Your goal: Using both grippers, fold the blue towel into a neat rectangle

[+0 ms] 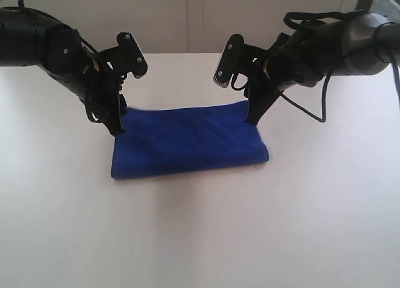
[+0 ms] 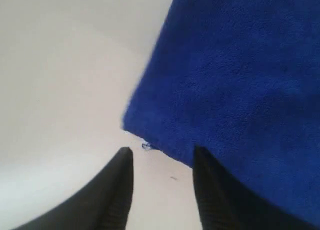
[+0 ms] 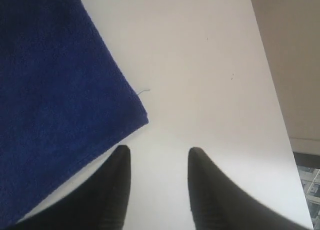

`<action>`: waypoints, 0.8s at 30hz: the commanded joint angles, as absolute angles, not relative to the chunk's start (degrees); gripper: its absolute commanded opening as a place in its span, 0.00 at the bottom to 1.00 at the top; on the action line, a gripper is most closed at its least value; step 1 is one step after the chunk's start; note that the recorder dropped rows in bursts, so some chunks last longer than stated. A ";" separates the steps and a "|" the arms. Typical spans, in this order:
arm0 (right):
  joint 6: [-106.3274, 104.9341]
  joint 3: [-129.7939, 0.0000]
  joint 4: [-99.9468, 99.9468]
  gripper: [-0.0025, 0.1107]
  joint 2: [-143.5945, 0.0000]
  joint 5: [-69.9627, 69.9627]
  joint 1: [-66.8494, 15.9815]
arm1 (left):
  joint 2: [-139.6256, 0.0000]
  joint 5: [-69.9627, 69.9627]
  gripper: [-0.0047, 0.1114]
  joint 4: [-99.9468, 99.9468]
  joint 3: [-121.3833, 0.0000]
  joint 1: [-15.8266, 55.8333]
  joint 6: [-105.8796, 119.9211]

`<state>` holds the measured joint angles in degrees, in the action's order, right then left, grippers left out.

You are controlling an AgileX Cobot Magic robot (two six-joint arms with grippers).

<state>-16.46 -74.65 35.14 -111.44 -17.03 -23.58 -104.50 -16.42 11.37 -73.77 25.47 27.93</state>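
Observation:
The blue towel [image 1: 187,141] lies folded into a wide rectangle on the white table [image 1: 200,238]. My left gripper [image 1: 117,127] stands at the towel's far left corner, open, with bare table between its fingers. The left wrist view shows that corner of the towel [image 2: 235,80] just past the gripper [image 2: 162,155], one finger [image 2: 212,200] over the cloth edge. My right gripper [image 1: 253,116] stands open at the far right corner. In the right wrist view the towel [image 3: 55,90] lies beside the empty gripper [image 3: 157,152]. No white tag shows.
A pale wall [image 1: 200,19] runs behind the table's far edge. In the right wrist view the table's edge [image 3: 272,90] runs alongside the gripper with the pale wall beyond it. Both dark arms [image 1: 37,41] reach in from the upper corners.

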 commanded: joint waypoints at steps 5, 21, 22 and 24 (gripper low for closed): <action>-13.53 -74.82 35.56 0.36 -111.50 -16.18 -23.31 | -104.40 -17.11 0.48 11.49 -74.12 25.17 27.34; -1.57 -85.84 14.15 0.02 -111.50 -39.06 -21.28 | -104.77 -25.54 0.04 4.69 -82.38 23.49 6.75; -5.45 -87.24 8.33 0.02 -111.50 -41.17 -20.49 | -105.08 -27.61 0.04 1.66 -84.15 22.55 6.75; -11.13 -89.33 -2.42 0.02 -111.50 -44.51 -18.83 | -106.23 -30.51 0.04 -6.04 -86.69 20.40 6.75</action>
<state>-3.04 -86.52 10.72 -111.63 -39.26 -21.03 -105.12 -25.38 3.08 -83.48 23.01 8.09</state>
